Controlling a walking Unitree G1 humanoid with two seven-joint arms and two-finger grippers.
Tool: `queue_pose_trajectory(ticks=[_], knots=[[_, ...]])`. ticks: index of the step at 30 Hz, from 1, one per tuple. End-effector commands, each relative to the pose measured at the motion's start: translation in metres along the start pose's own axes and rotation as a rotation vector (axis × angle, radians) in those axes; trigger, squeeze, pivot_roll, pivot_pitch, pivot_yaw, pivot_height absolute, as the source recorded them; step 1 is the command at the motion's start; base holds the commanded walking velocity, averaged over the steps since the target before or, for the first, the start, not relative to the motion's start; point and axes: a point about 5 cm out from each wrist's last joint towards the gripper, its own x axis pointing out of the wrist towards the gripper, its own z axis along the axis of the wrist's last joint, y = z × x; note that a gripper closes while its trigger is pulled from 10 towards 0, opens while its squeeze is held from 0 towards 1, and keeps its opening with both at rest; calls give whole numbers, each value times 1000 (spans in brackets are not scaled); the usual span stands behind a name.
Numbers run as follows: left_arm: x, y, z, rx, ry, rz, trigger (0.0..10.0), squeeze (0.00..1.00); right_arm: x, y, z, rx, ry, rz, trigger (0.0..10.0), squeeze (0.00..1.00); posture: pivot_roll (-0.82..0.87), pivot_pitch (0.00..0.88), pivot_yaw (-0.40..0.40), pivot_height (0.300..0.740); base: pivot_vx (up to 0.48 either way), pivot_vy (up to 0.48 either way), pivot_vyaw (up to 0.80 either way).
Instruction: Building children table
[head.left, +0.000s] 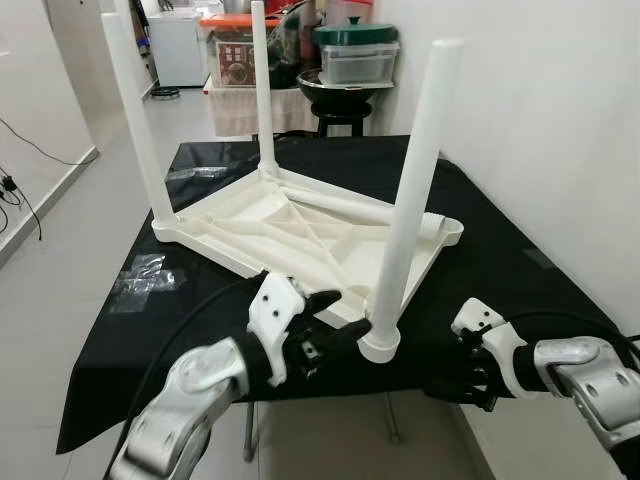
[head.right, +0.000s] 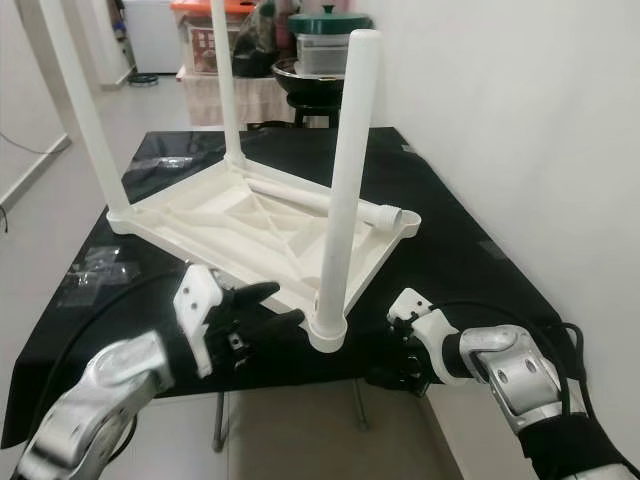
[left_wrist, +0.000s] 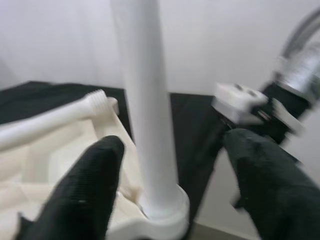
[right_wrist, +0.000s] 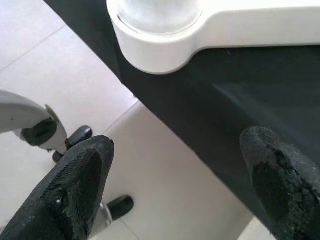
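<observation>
Children's table (head.left: 300, 232): white moulded plastic, lying upside down on the black-covered worktop (head.left: 520, 270), reaching from mid-worktop to the front edge.
Legs: three stand upright in their corner sockets; the near leg (head.left: 415, 180) rises at the front edge, between the two claws.
Loose leg (head.left: 350, 207): lies flat across the ribbed underside, threaded end toward the right-hand corner.
Handling: probably light and stiff, smooth and rather slippery; the round legs could roll or twist in a grip.
Where to hold: the loose leg by mid-shaft, or the top by its rim or ribs.
Left claw (head.left: 322, 330): fingers spread wide, holding nothing, just beside the near leg's base.
Right claw (right_wrist: 180, 190): wide open and empty, at the worktop's front edge to the right of the near socket; its exact height is hard to judge.
</observation>
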Motion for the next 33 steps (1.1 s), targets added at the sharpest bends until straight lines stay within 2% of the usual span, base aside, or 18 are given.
queue_pose_trajectory(ticks=[1,3,8,15,16,19,25,26,28,29,33], knots=[[2,-1,-6,5,22,-5,10000,1000,1,1,1,-25,6,-5,10000,0,-71,0,-21,740,0,0,0],[2,-1,-6,6,22,-6,10000,1000,1,1,0,-26,6,-6,10000,0,-71,0,-21,740,0,0,0],[33,-2,-14,-24,29,-4,10000,1000,4,-2,0,-30,7,-16,10000,0,-90,0,-23,740,0,0,0],[51,-10,-16,-37,27,-50,10000,1000,7,-1,1,-34,6,-13,10000,0,-93,0,-18,740,0,0,0],[61,-15,-17,-33,25,-74,10000,1000,8,0,1,-34,5,-13,10000,0,-92,0,-19,740,0,0,0],[64,-17,-17,-28,26,-79,10000,1000,9,0,1,-34,6,-11,10000,0,-93,0,-20,740,0,0,0],[79,-14,-18,35,47,10,10000,1000,9,1,0,-34,5,-6,10000,0,-96,0,-19,740,0,0,0],[82,-12,-18,38,50,33,10000,220,9,1,0,-34,4,-6,10000,0,-98,0,-19,740,0,0,0],[84,-11,-18,38,50,47,10000,220,9,1,0,-34,4,-6,10000,0,-98,0,-19,740,0,0,0],[85,-10,-18,37,53,63,10000,0,9,1,0,-33,3,-4,10000,0,-99,0,-17,740,0,0,0],[89,-3,-20,25,58,129,10000,0,9,1,-2,-32,4,-1,10000,0,-99,0,-17,740,0,0,0]])
